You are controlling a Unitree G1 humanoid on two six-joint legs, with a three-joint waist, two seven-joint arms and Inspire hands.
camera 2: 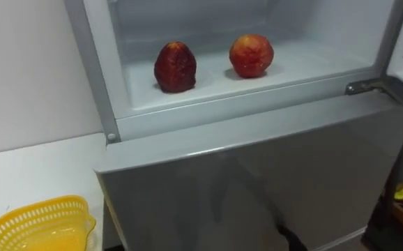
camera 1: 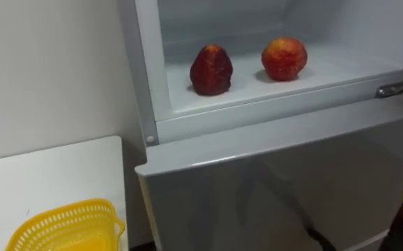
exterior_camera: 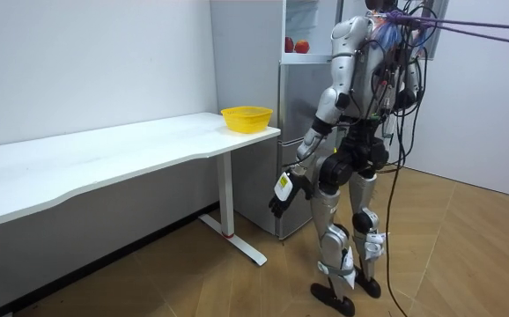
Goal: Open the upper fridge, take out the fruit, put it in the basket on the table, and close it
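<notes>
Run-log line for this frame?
upper fridge: open | dark red fruit, red-orange fruit: inside | left robot hand: at thigh, empty | yellow basket: on table

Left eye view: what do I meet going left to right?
basket → dark red fruit → red-orange fruit → hinge

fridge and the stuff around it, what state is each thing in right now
upper fridge compartment: open
lower fridge door: shut
dark red fruit: standing on the compartment floor, untouched
red-orange fruit: on the same floor to its right, apart from it
yellow basket: upright on the white table, nothing seen inside
left hand: hanging low at the robot's side
</notes>
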